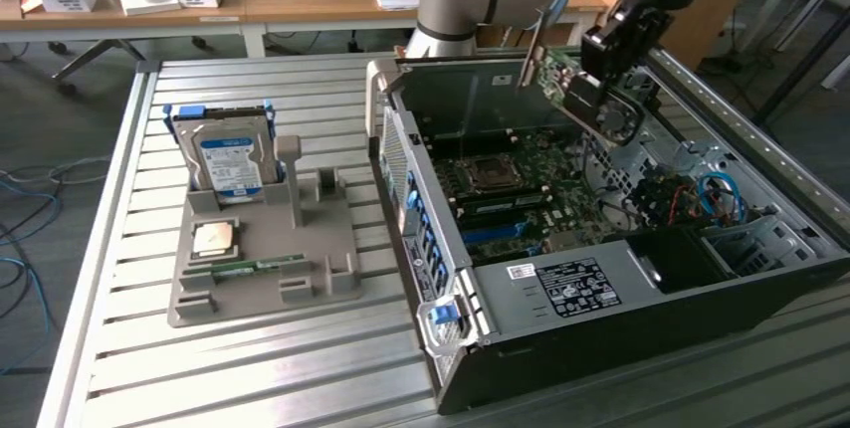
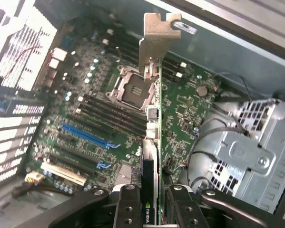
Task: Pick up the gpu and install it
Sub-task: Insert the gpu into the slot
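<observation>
Exterior view's left side has a grey holder tray [image 1: 286, 284] on the slatted metal counter [image 1: 266, 368], with a silver hard drive [image 1: 229, 157] standing upright at its far end, a CPU [image 1: 215, 239] lying flat nearer the camera and a slim RAM stick [image 1: 246, 268] just beside that. Further toward the exterior view's right, an open computer case [image 1: 531, 294] lies on its side with the motherboard [image 1: 525, 194] exposed. Over the case's far right corner the pincer [image 1: 608, 68] is clamped on the gpu [image 1: 584, 100], which hangs tilted above the motherboard, clear of it. In the wrist view the gpu [image 2: 154, 142] is seen edge-on, gripped between the two black fingers [image 2: 128, 209], with its pale metal bracket [image 2: 156, 40] at the far end, over the empty CPU socket [image 2: 135, 90] and near the blue slot [image 2: 85, 136].
</observation>
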Motion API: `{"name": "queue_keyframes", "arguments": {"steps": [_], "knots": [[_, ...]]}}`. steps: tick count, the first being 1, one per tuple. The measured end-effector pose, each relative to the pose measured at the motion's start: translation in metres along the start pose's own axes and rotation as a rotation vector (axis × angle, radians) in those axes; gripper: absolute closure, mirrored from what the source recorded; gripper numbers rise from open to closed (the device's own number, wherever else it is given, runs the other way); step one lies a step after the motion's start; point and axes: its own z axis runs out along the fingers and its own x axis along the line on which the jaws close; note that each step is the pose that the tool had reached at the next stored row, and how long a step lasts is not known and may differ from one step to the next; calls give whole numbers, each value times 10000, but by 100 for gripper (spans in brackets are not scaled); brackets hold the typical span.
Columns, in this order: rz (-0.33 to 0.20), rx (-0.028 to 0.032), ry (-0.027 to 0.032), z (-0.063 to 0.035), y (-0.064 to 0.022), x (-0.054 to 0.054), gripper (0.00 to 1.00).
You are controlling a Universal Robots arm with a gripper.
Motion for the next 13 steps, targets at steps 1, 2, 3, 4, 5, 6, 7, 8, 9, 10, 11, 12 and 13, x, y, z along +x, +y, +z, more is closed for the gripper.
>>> {"name": "queue_keyframes", "arguments": {"steps": [1,2,3,4,5,6,7,8,9,10,11,12,13], "knots": [[-192,-4,11,0,0,0,73],[-371,-7,20,0,0,0,73],[-550,-10,30,1,0,0,73],[-730,-14,41,1,0,0,73],[-909,-17,50,1,0,0,73],[-1090,-20,59,1,0,0,73],[-1284,-24,70,1,0,0,73],[-1465,-28,80,1,0,0,73],[-1644,-32,90,2,0,0,73],[-1823,-35,99,2,0,0,73],[-2003,-39,108,2,0,0,73],[-2182,-42,119,2,0,0,73],[-2362,-45,129,2,0,0,73]]}}
